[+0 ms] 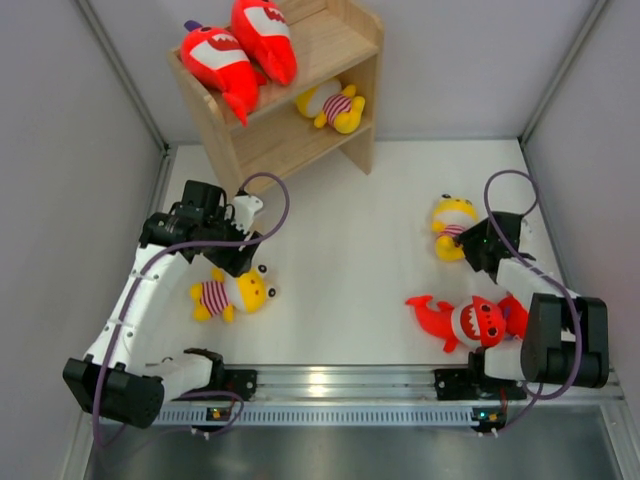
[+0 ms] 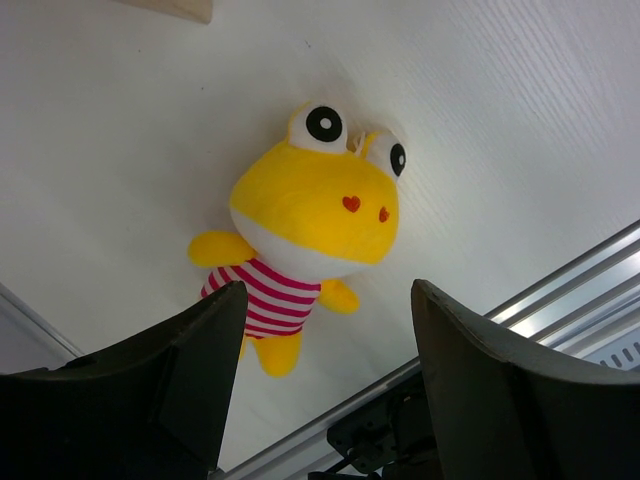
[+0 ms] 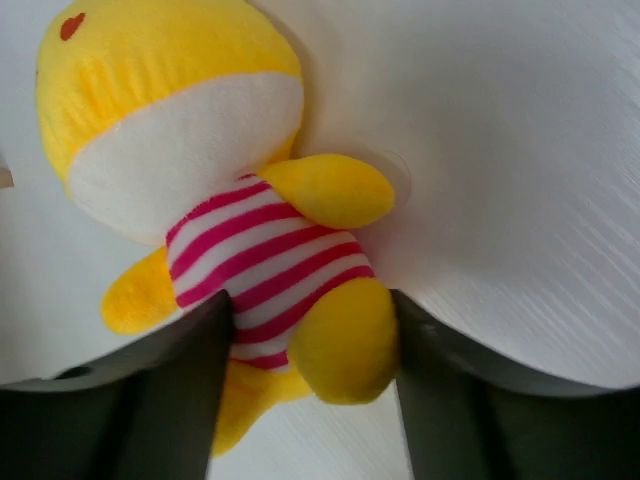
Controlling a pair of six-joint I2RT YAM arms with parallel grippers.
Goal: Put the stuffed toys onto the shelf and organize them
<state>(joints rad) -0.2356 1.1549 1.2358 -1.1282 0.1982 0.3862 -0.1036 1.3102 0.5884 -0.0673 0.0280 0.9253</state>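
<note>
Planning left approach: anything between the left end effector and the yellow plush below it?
Nothing visible. The left end effector is open, and the yellow plush lies face up on bare table just ahead of it, with no other toy in between.

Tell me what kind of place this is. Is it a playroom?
Probably a robot test booth, not a playroom: plain grey walls close around a white table, two robot arms are bolted to a metal rail, and a small shelf holds plush toys.
</note>
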